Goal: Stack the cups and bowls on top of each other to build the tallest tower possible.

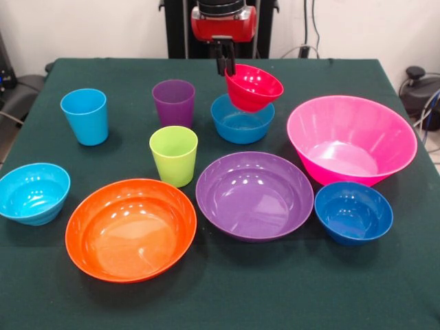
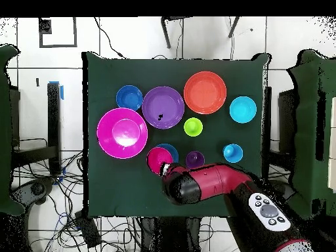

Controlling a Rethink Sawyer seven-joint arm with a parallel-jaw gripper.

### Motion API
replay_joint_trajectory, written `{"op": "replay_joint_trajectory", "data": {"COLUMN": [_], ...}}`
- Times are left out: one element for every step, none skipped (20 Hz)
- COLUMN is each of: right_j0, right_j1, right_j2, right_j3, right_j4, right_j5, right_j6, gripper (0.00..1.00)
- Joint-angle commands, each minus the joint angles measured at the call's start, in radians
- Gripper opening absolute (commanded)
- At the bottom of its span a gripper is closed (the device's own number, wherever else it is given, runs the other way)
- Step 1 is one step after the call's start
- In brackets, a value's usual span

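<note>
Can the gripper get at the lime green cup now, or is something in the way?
Probably not yet: the gripper is shut on the red bowl's rim, held tilted above the blue bowl. The lime green cup itself stands upright with free space above.

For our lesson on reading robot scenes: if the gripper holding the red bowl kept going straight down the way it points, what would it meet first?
The gripper grips the red bowl by its rim, tilted. Straight below it sits the blue bowl, so the red bowl would probably land in or on that, though depth is unclear.
</note>
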Motion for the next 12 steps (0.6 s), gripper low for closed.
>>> {"op": "replay_joint_trajectory", "data": {"right_j0": [0.023,0.025,0.026,0.023,0.031,0.033,0.03,0.028,0.028,0.028,0.027,0.026], "right_j1": [0.027,0.034,0.04,0.046,0.046,0.048,0.047,0.047,0.049,0.051,0.053,0.056], "right_j2": [0.015,0.014,0.012,0.017,0.007,0.003,0.007,0.01,0.009,0.007,0.008,0.009], "right_j3": [-0.043,-0.046,-0.05,-0.05,-0.05,-0.047,-0.048,-0.049,-0.049,-0.049,-0.054,-0.058], "right_j4": [-0.074,-0.079,-0.084,-0.075,-0.081,-0.083,-0.081,-0.079,-0.081,-0.083,-0.084,-0.085], "right_j5": [0.007,-0.003,-0.013,-0.002,-0.018,-0.024,-0.02,-0.017,-0.017,-0.017,-0.016,-0.015], "right_j6": [-0.069,-0.067,-0.065,-0.067,-0.055,-0.049,-0.053,-0.057,-0.058,-0.058,-0.061,-0.063], "gripper": [0.0,0.0,0.0,0.0,0.0,0.0,0.0,0.0,0.0,0.0,0.0,0.0]}}
